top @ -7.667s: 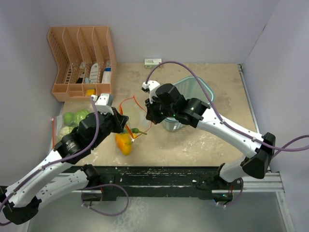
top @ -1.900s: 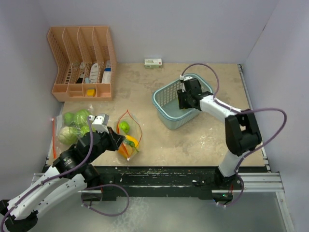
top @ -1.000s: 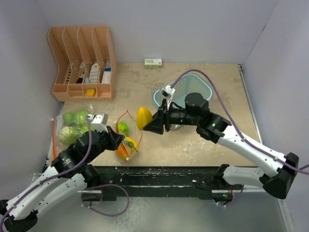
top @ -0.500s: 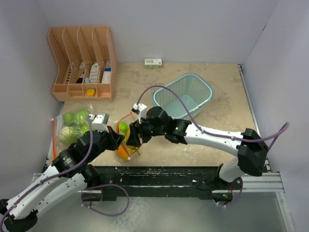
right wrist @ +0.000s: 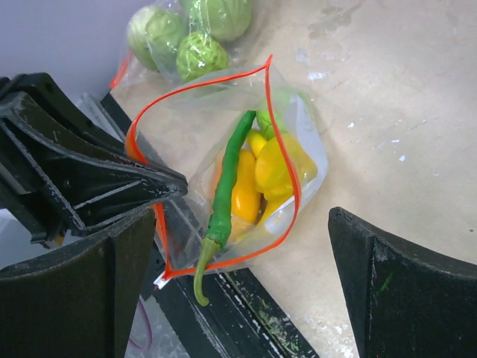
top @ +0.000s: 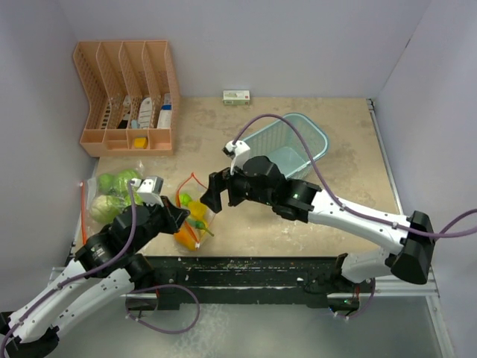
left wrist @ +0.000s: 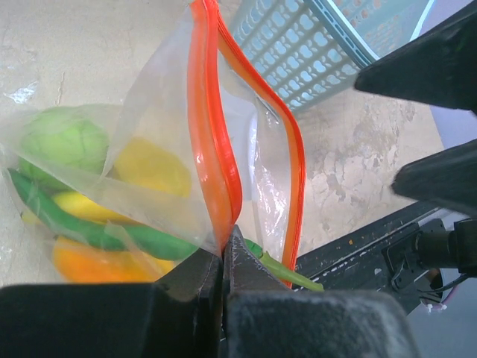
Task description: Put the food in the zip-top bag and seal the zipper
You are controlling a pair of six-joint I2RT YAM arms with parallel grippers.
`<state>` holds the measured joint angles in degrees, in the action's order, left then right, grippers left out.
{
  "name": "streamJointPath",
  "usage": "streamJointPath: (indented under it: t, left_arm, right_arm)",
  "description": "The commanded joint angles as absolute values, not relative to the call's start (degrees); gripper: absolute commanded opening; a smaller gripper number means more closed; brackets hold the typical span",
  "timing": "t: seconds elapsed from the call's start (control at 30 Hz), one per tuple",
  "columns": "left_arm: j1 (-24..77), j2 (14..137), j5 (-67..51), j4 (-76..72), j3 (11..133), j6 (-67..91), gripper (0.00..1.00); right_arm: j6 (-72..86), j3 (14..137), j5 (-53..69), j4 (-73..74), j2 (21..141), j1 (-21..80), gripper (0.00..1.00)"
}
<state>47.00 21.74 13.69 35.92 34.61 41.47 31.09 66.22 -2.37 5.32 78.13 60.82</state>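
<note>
1. In the top view, the left gripper (top: 179, 217) hid the near part of the zip-top bag (top: 200, 209).
2. The items in the orange rack (top: 127, 97), at the table's (top: 335, 216) far left corner, were too small to tell.
3. In the right wrist view, the top edge cut off one cabbage (right wrist: 223, 11).

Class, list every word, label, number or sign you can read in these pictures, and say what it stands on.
No text here can be read.
Print on the small white-and-green flat box: too small to read.
Labels on the packets in the peach plastic slotted rack: blurred, unreadable.
The clear zip-top bag with orange zipper: no print seen.
</note>
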Motion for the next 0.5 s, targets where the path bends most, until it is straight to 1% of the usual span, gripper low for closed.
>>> streamJointPath:
  t: [0.0,0.13,0.27,0.47]
  left_arm:
    - [47.1,22.0,14.0,34.1,37.5,42.5,0.0]
    - [47.1,22.9,14.0,33.5,38.6,42.0,0.0]
    - [47.1,23.6,14.0,32.9,39.0,41.9,0.0]
    - [47.1,24.0,13.5,32.3,38.7,42.3,0.0]
  right_arm:
    - [31.5,68.9,-6.2,11.6,76.7,61.1,1.0]
    - [32.9,68.2,-5.1,15.6,78.6,61.1,1.0]
    - [34.3,65.5,-1.5,13.0,79.6,61.2,0.91]
    - [34.6,64.0,-1.8,9.3,80.3,61.2,0.84]
